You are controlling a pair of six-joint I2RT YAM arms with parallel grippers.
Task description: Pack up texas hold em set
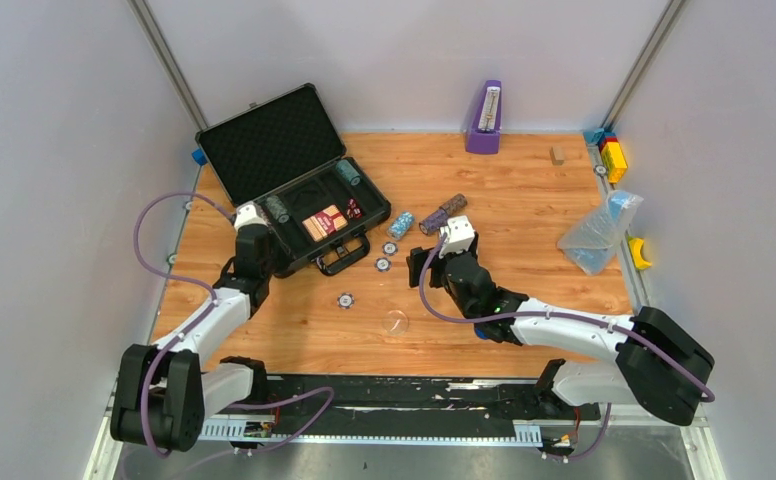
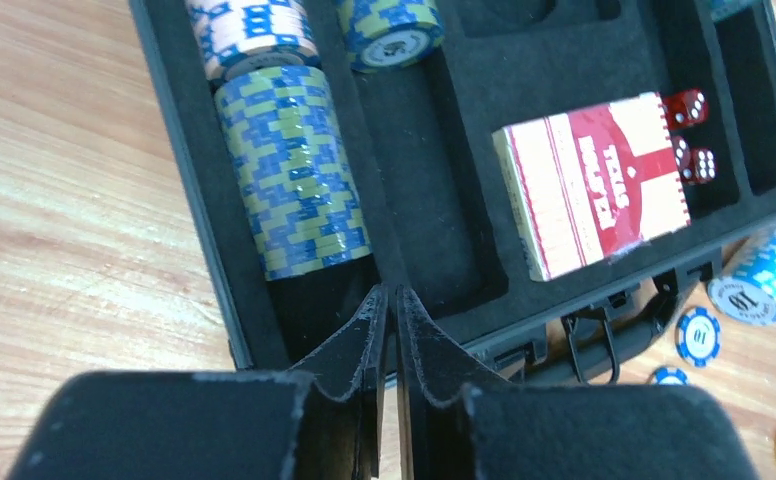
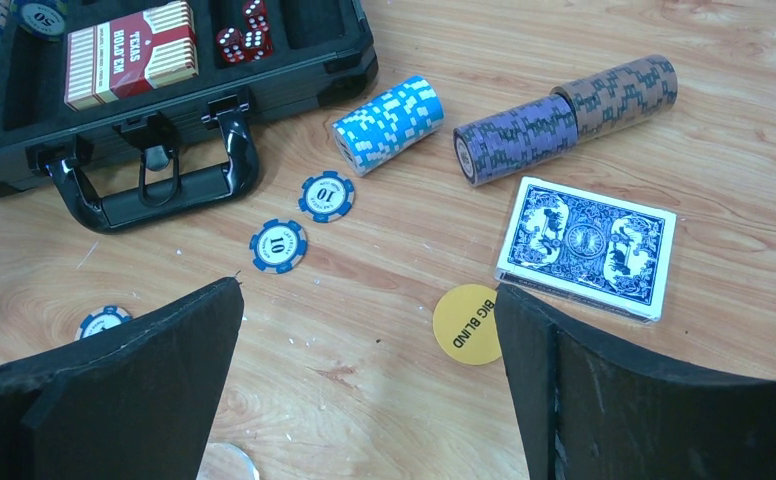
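The dark case (image 1: 269,145) lies open at the back left; its foam tray (image 2: 434,200) holds a green-and-blue chip roll (image 2: 289,170), a red card deck (image 2: 594,185) and red dice (image 2: 692,135). My left gripper (image 2: 391,292) hovers over the tray's near edge, its jaws almost together and gripping nothing. Loose on the table lie a light-blue roll (image 3: 389,123), a purple roll (image 3: 514,140), a brown roll (image 3: 619,93), a blue card deck (image 3: 586,245), a yellow BIG BLIND button (image 3: 467,323) and single blue chips (image 3: 278,246). My right gripper (image 3: 369,300) stands wide open above bare wood beside the button.
A purple metronome (image 1: 484,118) stands at the back wall. A clear plastic bag (image 1: 599,232) and coloured blocks (image 1: 612,155) sit along the right edge. A small clear disc (image 1: 395,322) lies near the front. The case handle (image 3: 154,195) sticks out toward me.
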